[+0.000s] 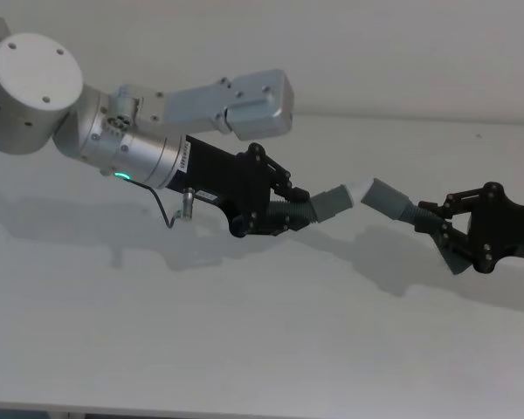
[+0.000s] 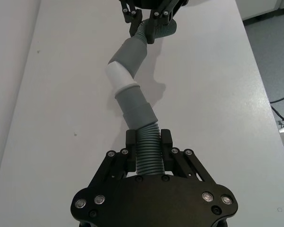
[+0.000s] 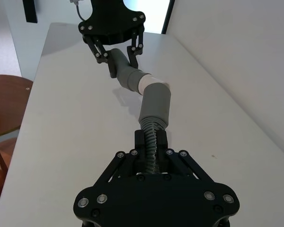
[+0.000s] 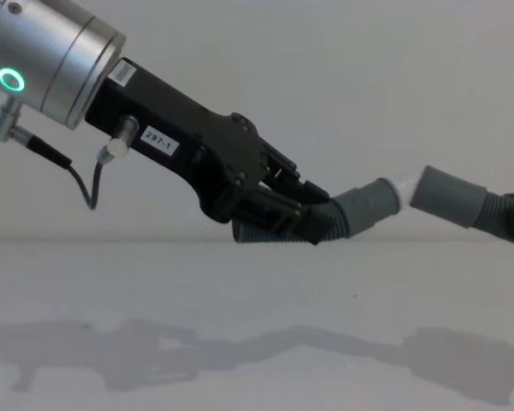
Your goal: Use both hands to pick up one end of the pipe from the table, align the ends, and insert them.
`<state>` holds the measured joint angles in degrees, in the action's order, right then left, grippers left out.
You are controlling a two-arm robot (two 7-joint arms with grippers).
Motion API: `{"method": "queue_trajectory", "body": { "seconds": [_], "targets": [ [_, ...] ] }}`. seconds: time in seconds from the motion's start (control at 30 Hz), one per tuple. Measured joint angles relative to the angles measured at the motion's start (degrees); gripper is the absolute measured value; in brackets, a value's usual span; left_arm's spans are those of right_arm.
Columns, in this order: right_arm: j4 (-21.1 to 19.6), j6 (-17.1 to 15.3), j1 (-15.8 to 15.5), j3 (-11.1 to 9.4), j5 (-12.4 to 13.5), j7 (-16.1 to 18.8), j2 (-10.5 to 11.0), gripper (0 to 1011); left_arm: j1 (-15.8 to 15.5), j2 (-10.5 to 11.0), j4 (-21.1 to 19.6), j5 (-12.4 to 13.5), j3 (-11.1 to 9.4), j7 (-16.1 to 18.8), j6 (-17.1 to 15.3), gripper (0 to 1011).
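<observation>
Looks like a lab or test room, no home clutter: plain white matte table [image 1: 244,349] w/ bare top, blank pale grey wall [image 4: 325,86] right behind it. Right wrist view: round reddish-brown wooden table [image 3: 4,106] beside it, bright doorway or window [image 3: 149,14] at far end. Left wrist view: grey floor [image 2: 274,61] w/ cable.

Above the surface [image 1: 244,349], left hose [image 1: 290,212] meets right hose [image 1: 419,212] — narrow cuff [image 1: 332,201] left, socket [image 1: 384,198] right.

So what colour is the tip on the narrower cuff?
White tip, clearest in the left wrist view.
</observation>
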<state>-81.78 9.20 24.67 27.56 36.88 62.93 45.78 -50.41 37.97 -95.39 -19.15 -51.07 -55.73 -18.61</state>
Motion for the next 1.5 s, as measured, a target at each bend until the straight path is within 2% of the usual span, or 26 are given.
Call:
{"method": "queue_trajectory", "body": {
  "seconds": [0.53,1.5],
  "targets": [
    [-0.07,0.12,0.05,0.12,0.1,0.05,0.1,143,-0.67,0.31,-0.43,0.49,-0.88,0.34,-0.67,299],
    [-0.06,0.17,0.05,0.12,0.11,0.04,0.14,143,-0.9,0.46,-0.54,0.67,-1.16,0.5,-0.88,299]
  ]
}}
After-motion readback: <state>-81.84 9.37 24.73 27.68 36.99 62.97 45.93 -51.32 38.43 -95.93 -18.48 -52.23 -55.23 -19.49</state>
